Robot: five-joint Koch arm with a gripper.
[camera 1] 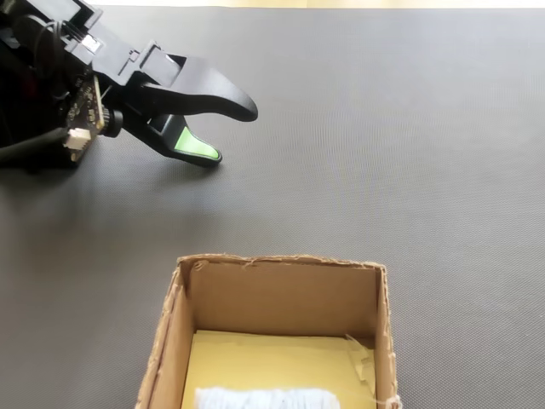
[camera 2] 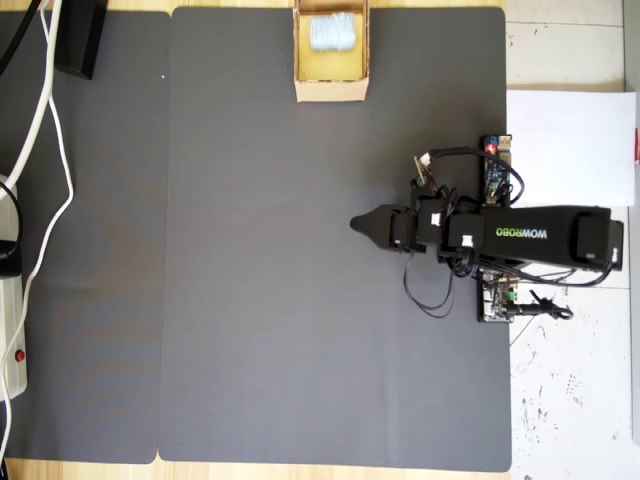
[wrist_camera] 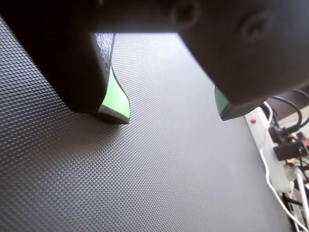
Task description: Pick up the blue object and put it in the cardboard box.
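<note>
Because the roll [camera 2: 331, 31] already lies inside the box [camera 2: 330, 89] at the mat's [camera 2: 250, 300] far edge, the task looks finished, and the gripper [camera 1: 232, 134] hangs low over bare mat, well apart, jaws parted and empty.

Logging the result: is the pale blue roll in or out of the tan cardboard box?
In. The pale blue roll lies on the yellowish floor inside the tan cardboard box.
</note>
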